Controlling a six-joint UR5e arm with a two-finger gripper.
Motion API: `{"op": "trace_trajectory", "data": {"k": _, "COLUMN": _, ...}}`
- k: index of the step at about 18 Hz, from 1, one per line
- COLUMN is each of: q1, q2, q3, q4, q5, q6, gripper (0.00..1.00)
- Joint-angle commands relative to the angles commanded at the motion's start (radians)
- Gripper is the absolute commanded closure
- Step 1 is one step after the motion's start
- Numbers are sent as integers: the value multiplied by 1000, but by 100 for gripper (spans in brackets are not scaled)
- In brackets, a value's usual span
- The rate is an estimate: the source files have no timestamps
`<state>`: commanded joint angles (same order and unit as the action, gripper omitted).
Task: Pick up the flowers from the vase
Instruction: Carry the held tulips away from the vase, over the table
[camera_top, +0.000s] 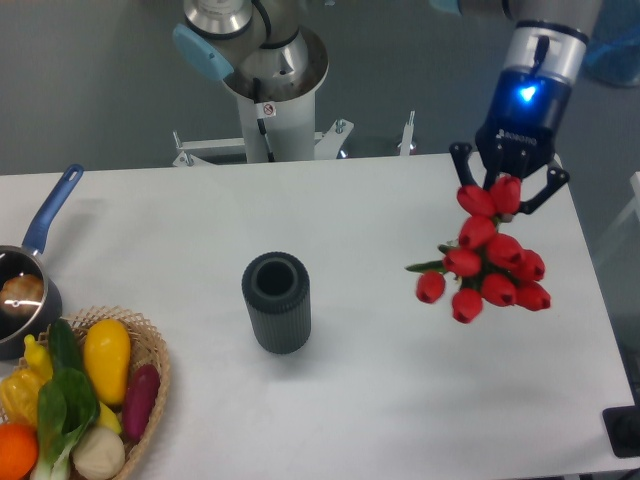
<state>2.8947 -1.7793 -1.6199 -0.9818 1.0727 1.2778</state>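
Note:
The flowers (487, 262), a bunch of bright red tulip buds with a bit of green leaf showing on the left, hang in the air over the right part of the table. My gripper (505, 192) is shut on the flowers at the top of the bunch, its black fingers on either side of the uppermost buds. The vase (276, 302), a dark grey ribbed cylinder with a round open mouth, stands upright and empty near the middle of the table, well to the left of the bunch.
A wicker basket (149, 346) with vegetables sits at the front left corner. Behind it is a blue-handled pot (30, 270). The arm's base (268, 90) rises beyond the table's far edge. The table's right edge (595, 290) lies close to the flowers.

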Motion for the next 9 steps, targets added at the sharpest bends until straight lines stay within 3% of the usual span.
{"op": "trace_trajectory", "data": {"k": 3, "q1": -70, "q2": -40, "q3": 21, "q4": -9, "q5": 276, "q6": -1, "gripper": 95}}
{"op": "trace_trajectory", "data": {"k": 7, "q1": -109, "q2": -66, "q3": 29, "q4": -38, "q5": 440, "q6": 0, "gripper": 95}}
{"op": "trace_trajectory", "data": {"k": 9, "q1": -114, "q2": -69, "q3": 51, "q4": -44, "q5": 451, "q6": -3, "gripper": 96}}
